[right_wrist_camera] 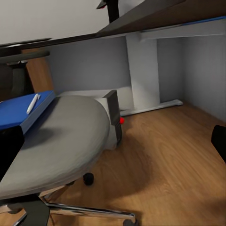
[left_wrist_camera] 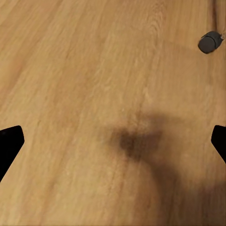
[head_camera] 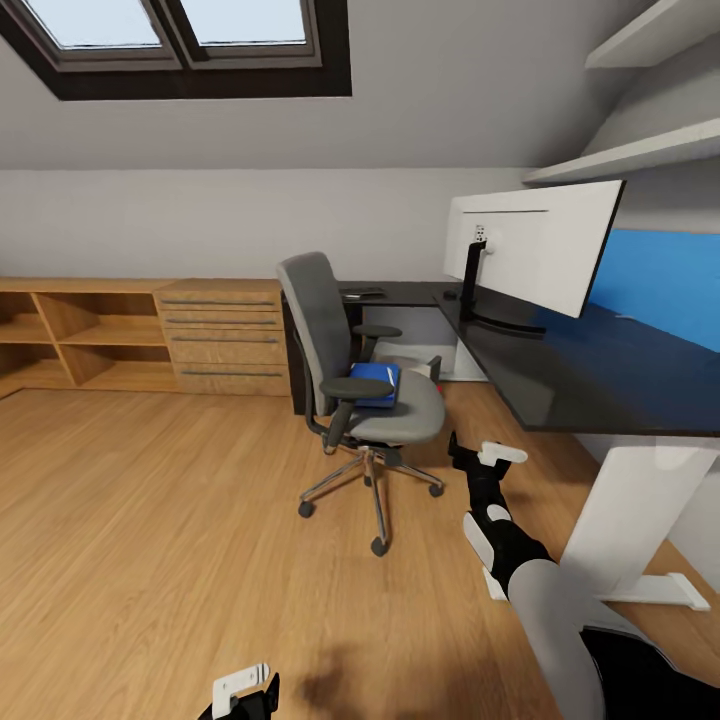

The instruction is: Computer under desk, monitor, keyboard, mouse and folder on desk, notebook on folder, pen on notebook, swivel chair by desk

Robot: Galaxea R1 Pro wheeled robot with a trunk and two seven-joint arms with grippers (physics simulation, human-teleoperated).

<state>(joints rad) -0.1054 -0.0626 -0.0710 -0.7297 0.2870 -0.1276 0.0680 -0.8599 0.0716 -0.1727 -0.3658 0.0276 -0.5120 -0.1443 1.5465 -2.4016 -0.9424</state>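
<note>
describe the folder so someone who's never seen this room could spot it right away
Find the black desk along the right wall with the monitor on it. In front of it stands a grey swivel chair. The folder lies flat on its seat: the only bright blue thing on the chair, with a thin white pen resting on it.

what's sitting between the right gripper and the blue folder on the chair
In the head view, only the swivel chair's grey seat lies between the right gripper and the folder, plus bare wooden floor.

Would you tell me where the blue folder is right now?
In the head view, the folder lies on the swivel chair seat, left of the desk; the right wrist view shows the pen atop it.
</note>
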